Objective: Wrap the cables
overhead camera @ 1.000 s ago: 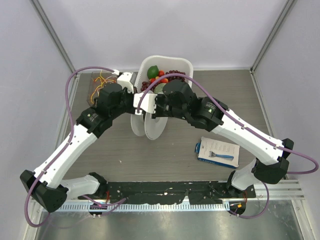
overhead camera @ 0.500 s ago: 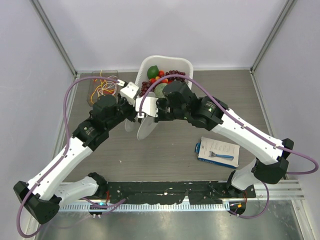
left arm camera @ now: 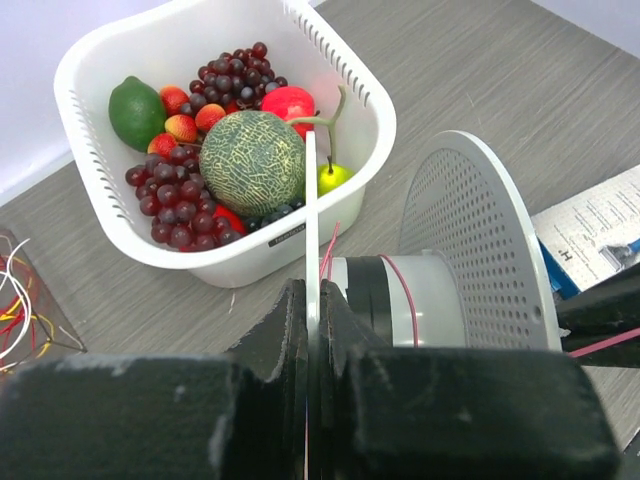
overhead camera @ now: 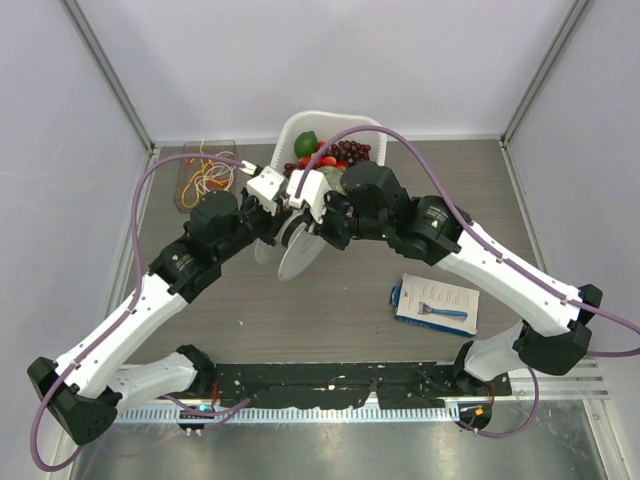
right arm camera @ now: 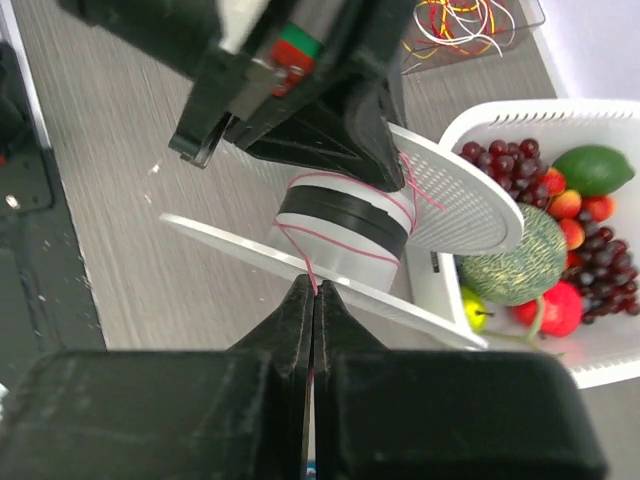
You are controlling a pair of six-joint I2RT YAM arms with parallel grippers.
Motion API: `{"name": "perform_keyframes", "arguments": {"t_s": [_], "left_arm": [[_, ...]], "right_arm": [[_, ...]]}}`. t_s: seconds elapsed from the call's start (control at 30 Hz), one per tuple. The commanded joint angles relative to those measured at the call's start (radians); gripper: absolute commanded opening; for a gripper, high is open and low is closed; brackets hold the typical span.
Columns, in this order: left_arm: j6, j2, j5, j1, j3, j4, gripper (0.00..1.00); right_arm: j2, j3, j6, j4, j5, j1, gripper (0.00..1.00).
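A white spool (overhead camera: 298,250) with a perforated flange (left arm camera: 480,250) and a black-banded hub (right arm camera: 340,225) is held in front of the basket. My left gripper (left arm camera: 313,290) is shut on the thin edge of the spool's other perforated flange (left arm camera: 311,220). My right gripper (right arm camera: 314,285) is shut on a thin red cable (right arm camera: 330,245) that runs up over the flange and round the hub. Both grippers meet at the spool in the top view, left gripper (overhead camera: 277,208), right gripper (overhead camera: 318,215). The other loose cables (overhead camera: 205,175), red, yellow and white, lie in a clear box at the far left.
A white basket (overhead camera: 370,128) of fake fruit stands right behind the spool. A blue and white razor package (overhead camera: 435,303) lies on the table to the right. The cable box sits by the left wall.
My left wrist has turned beside the spool. The spool has shifted and tilted, and my right gripper has moved slightly toward the near side.
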Motion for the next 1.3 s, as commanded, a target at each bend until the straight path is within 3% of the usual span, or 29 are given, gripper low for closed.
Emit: {"name": "perform_keyframes", "arguments": {"t_s": [0.0,0.37,0.67,0.87,1.1,1.27], "left_arm": [[-0.020,-0.012,-0.059,-0.005,-0.014,0.075,0.00],[0.016,-0.015,-0.135,-0.003,-0.062,0.157,0.00],[0.040,0.014,-0.316,-0.003,-0.040,0.197,0.00],[0.048,0.017,-0.316,-0.016,-0.052,0.235,0.00],[0.091,0.022,-0.440,-0.048,-0.091,0.332,0.00],[0.154,0.020,-0.446,-0.071,-0.109,0.396,0.00]], "right_arm": [[-0.116,-0.054,0.277,0.249,-0.009,-0.035,0.01],[-0.093,-0.085,0.633,0.280,-0.246,-0.216,0.01],[-0.085,-0.167,0.773,0.298,-0.447,-0.219,0.01],[-0.061,-0.178,0.874,0.369,-0.450,-0.217,0.01],[-0.057,-0.218,1.082,0.505,-0.419,-0.220,0.01],[-0.034,-0.204,1.204,0.441,-0.239,-0.220,0.01]]}}
